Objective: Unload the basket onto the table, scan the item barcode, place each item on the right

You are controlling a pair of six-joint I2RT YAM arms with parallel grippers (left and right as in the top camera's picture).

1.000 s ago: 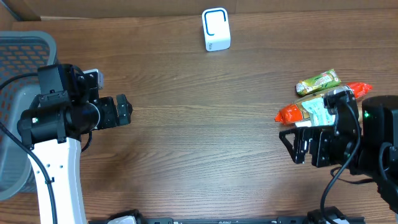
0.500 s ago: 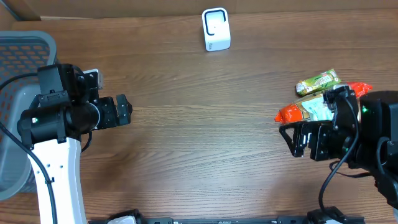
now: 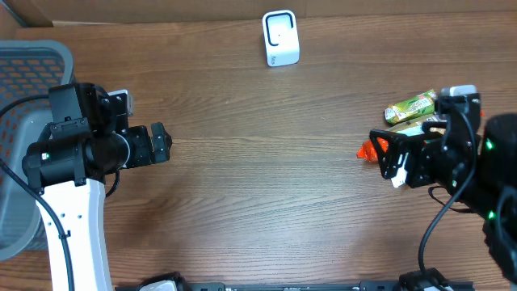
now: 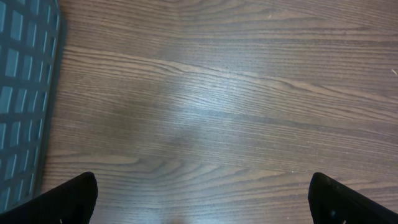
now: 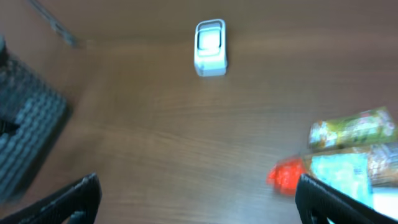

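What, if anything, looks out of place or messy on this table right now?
Nothing stands out. The white scanner stands upright at the far edge, the grey basket sits at the left, and the green packet and orange packet lie close together at the right, with nothing spilled.

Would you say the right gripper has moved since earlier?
Yes: the right gripper moved up the overhead view, now covering most of the orange packet.
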